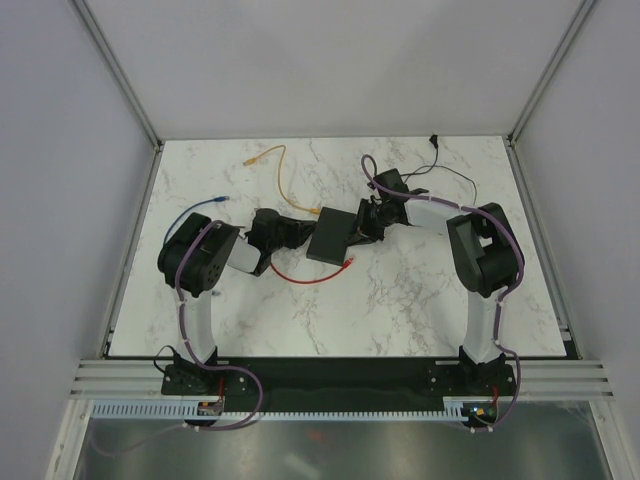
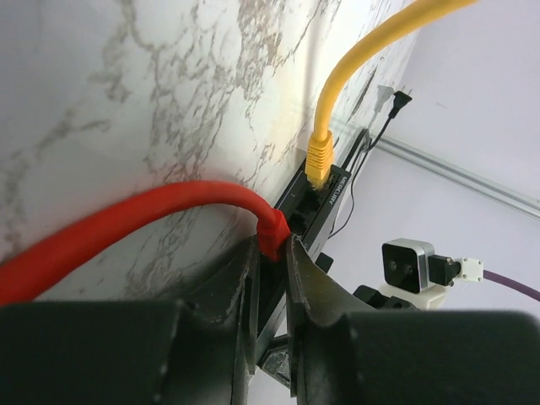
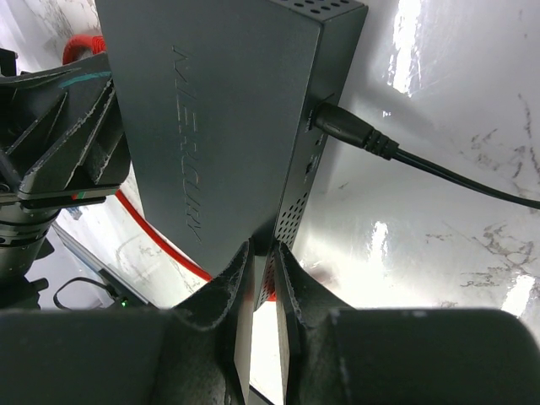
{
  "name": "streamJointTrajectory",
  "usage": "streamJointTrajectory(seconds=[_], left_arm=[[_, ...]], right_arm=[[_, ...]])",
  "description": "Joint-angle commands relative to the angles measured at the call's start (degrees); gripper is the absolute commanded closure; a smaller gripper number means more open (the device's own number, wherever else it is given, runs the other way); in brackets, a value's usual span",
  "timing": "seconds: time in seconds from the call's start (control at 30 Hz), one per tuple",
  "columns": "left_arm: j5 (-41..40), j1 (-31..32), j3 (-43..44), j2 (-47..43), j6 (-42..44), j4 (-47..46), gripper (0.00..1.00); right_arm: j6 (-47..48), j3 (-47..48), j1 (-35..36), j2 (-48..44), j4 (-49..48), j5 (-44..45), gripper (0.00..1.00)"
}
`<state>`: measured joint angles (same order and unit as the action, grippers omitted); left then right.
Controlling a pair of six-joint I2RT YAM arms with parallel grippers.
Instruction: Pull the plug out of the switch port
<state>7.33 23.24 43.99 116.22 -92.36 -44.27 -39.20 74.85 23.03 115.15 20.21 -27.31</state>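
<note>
My left gripper is nearly closed, its fingers pinching the red plastic cable plug, which sits at a port on the flat dark grey metal switch. A yellow cable plug stands in a port just beside it. My right gripper is shut, its fingertips resting against the switch's opposite edge, near the black power lead. The switch lies mid-table, nearer the far edge of the white marble tabletop.

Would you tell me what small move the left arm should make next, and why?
Probably draw the left gripper straight back from the port: it pinches the red plug, seated in the switch beside the yellow plug, while the right gripper appears to brace the switch.
</note>
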Motion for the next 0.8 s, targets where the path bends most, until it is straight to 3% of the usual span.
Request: streamJointTrajectory(seconds=[0.0, 0.13, 0.33, 0.53, 0.77], left_arm=[[0.4, 1.5, -1.2, 2.6, 0.5, 6.6, 0.81], [0.6, 1.5, -1.2, 2.7, 0.7, 6.0, 0.98], [2.4, 1.4, -1.0, 3.0, 2.9, 5.3, 0.98], [2.3, 1.5, -2.3, 1.8, 3.7, 5.2, 0.98], [2.9, 1.5, -1.7, 1.2, 5.8, 5.2, 0.98]], right_arm=[[1.2, 1.0, 1.1, 1.5, 0.9, -0.3, 0.79], [3.9, 2.6, 1.3, 1.8, 2.7, -0.3, 0.78], [16.8, 16.1, 6.8, 2.1, 16.8, 10.3, 0.7], [13.3, 18.7, 9.6, 3.1, 13.5, 5.1, 0.69], [11.4, 17.0, 7.7, -0.8, 12.3, 10.9, 0.7]])
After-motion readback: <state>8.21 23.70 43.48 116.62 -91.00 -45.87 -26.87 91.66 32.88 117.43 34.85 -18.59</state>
